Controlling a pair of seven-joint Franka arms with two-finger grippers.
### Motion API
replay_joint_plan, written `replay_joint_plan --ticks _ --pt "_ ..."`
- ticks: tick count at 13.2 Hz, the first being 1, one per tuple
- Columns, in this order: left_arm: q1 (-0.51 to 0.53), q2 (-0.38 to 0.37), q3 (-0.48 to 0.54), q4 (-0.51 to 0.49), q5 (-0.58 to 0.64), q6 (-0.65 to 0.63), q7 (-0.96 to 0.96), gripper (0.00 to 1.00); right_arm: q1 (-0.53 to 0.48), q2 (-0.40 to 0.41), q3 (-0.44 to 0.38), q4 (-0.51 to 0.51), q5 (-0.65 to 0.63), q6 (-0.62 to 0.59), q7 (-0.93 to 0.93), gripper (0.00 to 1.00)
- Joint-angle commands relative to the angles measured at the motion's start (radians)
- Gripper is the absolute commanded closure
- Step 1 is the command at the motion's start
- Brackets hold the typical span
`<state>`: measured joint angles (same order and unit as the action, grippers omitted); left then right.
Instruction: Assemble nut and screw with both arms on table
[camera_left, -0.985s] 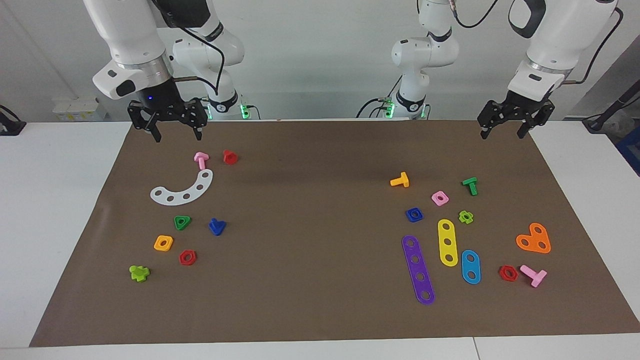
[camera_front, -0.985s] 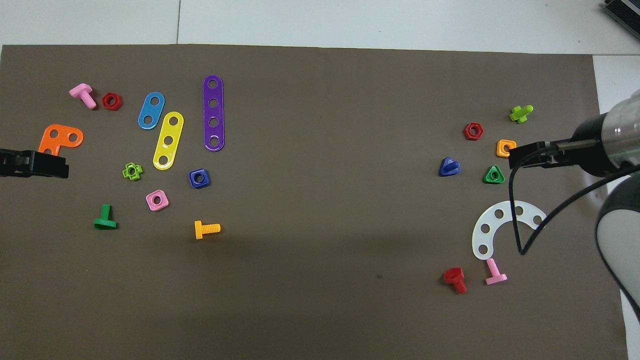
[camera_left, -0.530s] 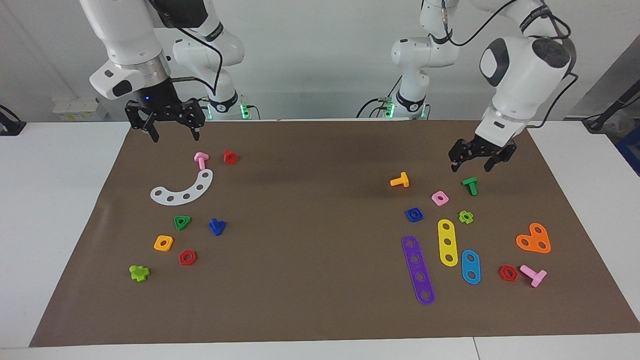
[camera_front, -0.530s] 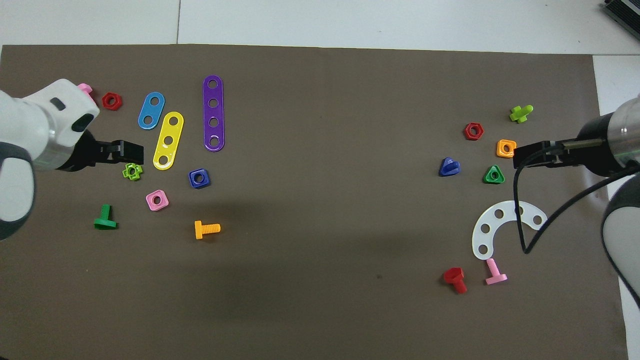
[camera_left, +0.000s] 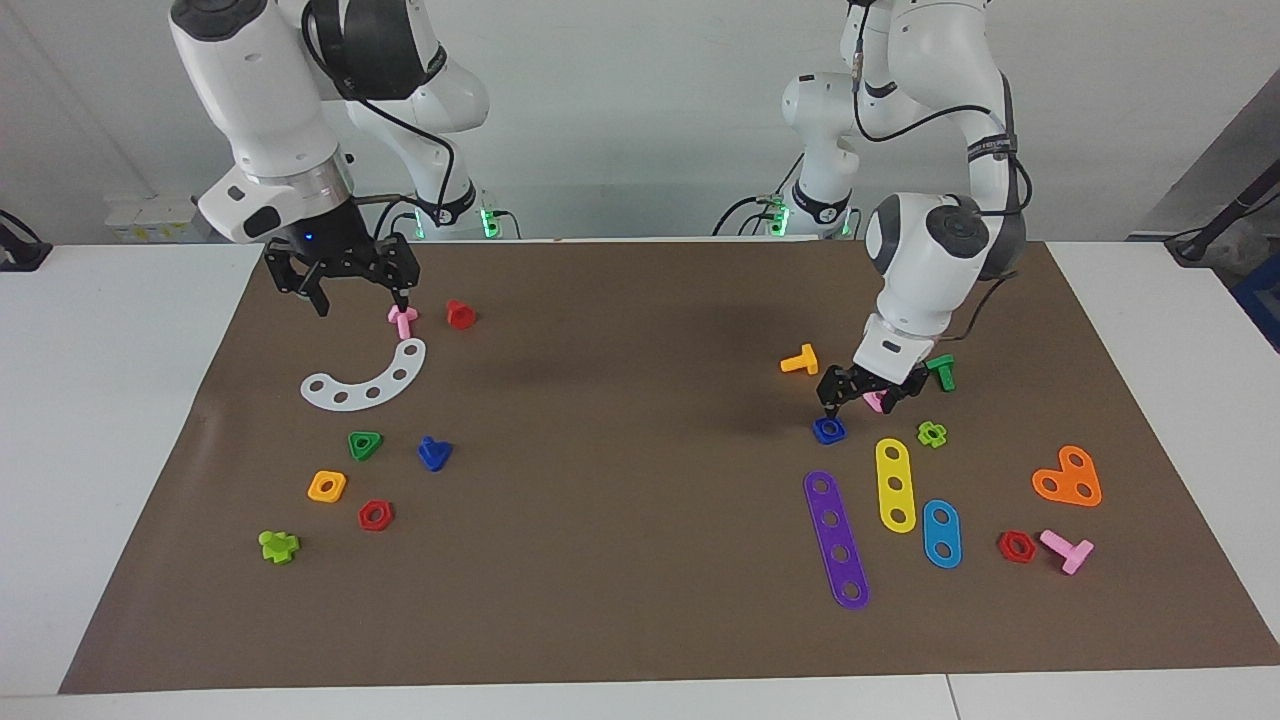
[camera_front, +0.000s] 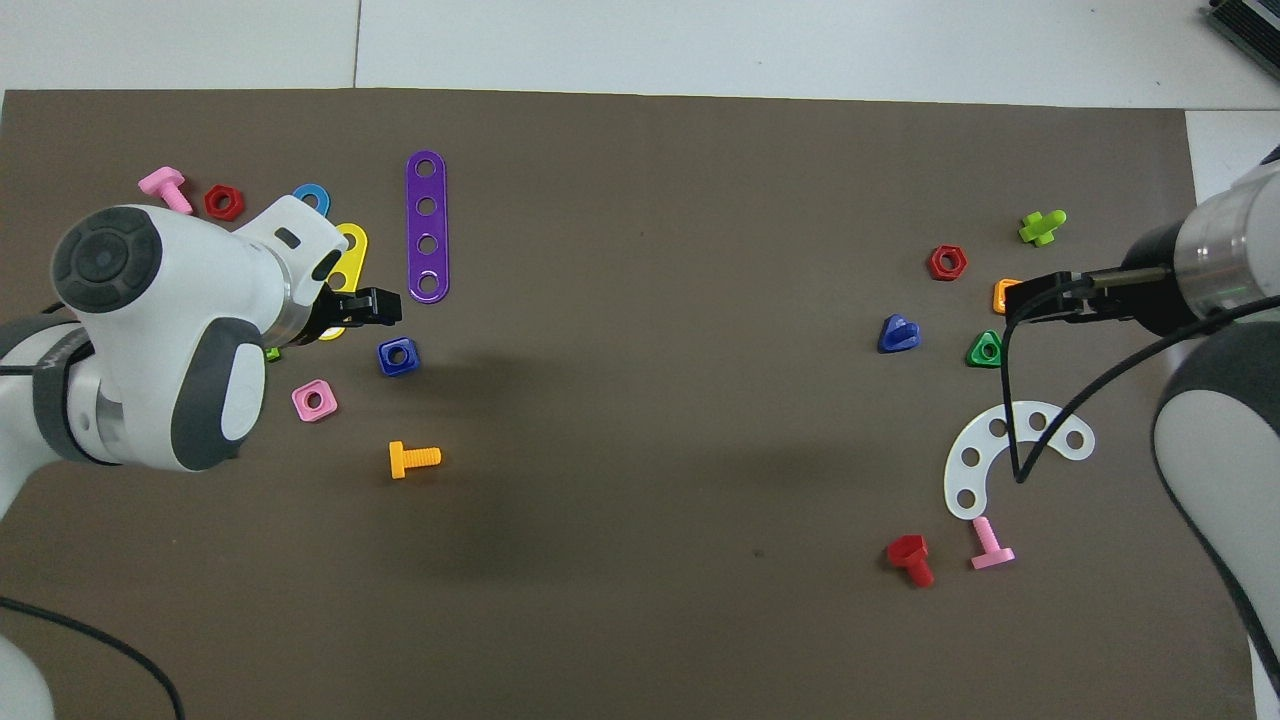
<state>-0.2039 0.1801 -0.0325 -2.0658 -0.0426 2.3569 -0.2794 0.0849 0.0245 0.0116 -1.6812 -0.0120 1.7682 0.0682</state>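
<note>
The dark-blue nut (camera_left: 828, 430) lies flat on the brown mat (camera_left: 640, 600) toward the left arm's end of the table; it also shows in the overhead view (camera_front: 398, 356). My left gripper (camera_left: 862, 402) is open and low, just above the mat beside the nut, one fingertip almost over it; it is seen in the overhead view (camera_front: 385, 307) too. The dark-blue screw (camera_left: 434, 454) lies toward the right arm's end, also in the overhead view (camera_front: 898, 334). My right gripper (camera_left: 362, 305) is open and raised high near an orange nut, away from the screw.
A pink nut (camera_left: 878, 400) shows between the left fingers. A green bolt (camera_left: 940, 372), an orange bolt (camera_left: 800, 360), a yellow strip (camera_left: 895, 485) and a purple strip (camera_left: 837, 540) lie around the nut. A white arc (camera_left: 365, 378) and a green triangular nut (camera_left: 365, 445) lie near the screw.
My left arm has swung in from the mat's corner and come down beside the dark-blue nut. My right gripper has dropped a little, still high near the orange nut.
</note>
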Motion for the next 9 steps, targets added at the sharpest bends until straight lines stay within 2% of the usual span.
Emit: replay_joint_plan --ticks 1,3,5,8,9 --pt "-0.031 0.041 0.017 -0.033 -0.011 0.067 -0.041 0.10 -0.008 0.023 0.004 -0.055 0.013 0.095 0.005 0.00" --pt "-0.043 0.090 0.019 -0.034 -0.008 0.111 -0.040 0.14 -0.008 0.055 0.004 -0.103 0.012 0.167 0.005 0.00" --pt "-0.043 0.096 0.019 -0.040 -0.005 0.116 -0.038 0.18 -0.008 0.113 0.005 -0.110 0.012 0.238 0.005 0.00" --pt "-0.040 0.096 0.020 -0.042 0.007 0.116 -0.032 0.39 -0.005 0.207 0.005 -0.115 0.012 0.351 0.007 0.01" --pt "-0.035 0.098 0.020 -0.042 0.009 0.114 -0.030 0.55 -0.004 0.224 0.007 -0.132 0.012 0.384 0.009 0.01"
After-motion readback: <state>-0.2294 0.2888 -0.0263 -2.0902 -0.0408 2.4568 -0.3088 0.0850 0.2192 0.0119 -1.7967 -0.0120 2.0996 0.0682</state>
